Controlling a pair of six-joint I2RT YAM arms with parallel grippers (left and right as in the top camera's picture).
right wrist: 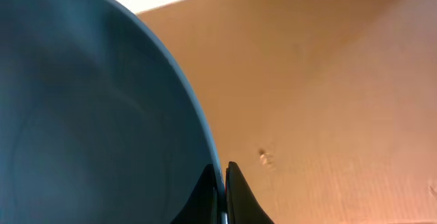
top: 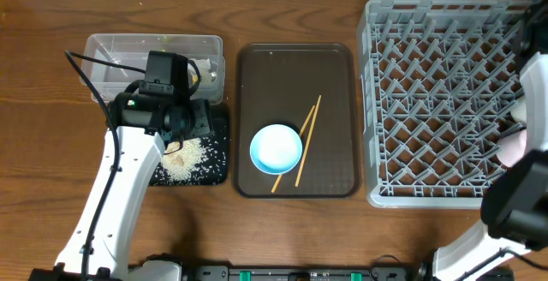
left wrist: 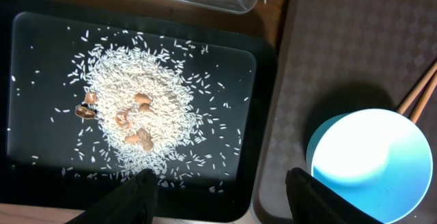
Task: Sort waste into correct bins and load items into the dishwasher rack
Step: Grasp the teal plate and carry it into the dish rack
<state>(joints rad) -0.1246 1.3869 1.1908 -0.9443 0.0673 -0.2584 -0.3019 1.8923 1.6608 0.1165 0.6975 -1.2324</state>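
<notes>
Clamped hard on the rim of the plate [right wrist: 89, 115] with the right gripper [right wrist: 222, 176], pinching the very edge so as to carry it thin side first. Probably meant for standing on edge between pegs of the rack [top: 437, 101], since lying flat would not suit that lattice. Impossible to place the plate from overhead, hidden behind the right arm [top: 522, 195] at the rack's far side. Beside that arm, a pale pink shape [top: 514, 148], too hidden to name.

Spread wide and empty with the left gripper [left wrist: 222, 183], hanging low over the right end of the black tray [left wrist: 41, 46], close to the brown tray [top: 334, 84]. Heaped mid-tray: rice [left wrist: 136, 94] with a few brown scraps [left wrist: 133, 118], stray grains out toward the rim. Judged sorted there as food waste, kept apart from the tub [top: 111, 50] just behind.

Waiting on the brown tray: bowl [top: 276, 147], mouth up, and 2 chopsticks [top: 304, 140] slanted close together against its right side. Likely next for those open fingers nearby. Easy enough by the bowl's rim, fiddlier with sticks so thin and flat on the tray.
</notes>
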